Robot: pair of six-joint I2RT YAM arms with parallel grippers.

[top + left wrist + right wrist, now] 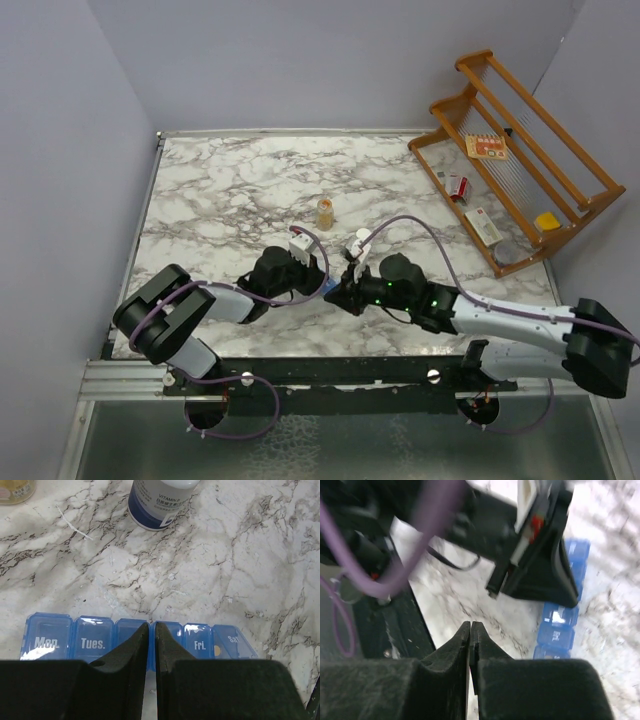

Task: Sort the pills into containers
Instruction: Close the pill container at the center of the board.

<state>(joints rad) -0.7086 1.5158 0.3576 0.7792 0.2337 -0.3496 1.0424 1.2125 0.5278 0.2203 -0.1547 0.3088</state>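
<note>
Left tool (151, 625) low over containers (95, 637), right tool (470, 624) higher up.

You've got a marble-look worktop (230, 190): white w/ grey veins, smooth, soft sheen. Your containers (95, 635) are translucent blue plastic, glossy, lids catching glare, white print on top. Jaws on both arms: matt black plastic, faintly grainy. The bottle (160, 502) beyond the strip has a glossy printed label. Far right, the rack (530, 120) looks like varnished orange wood. Near edge, the rail (130, 378) is bare ribbed metal.
</note>
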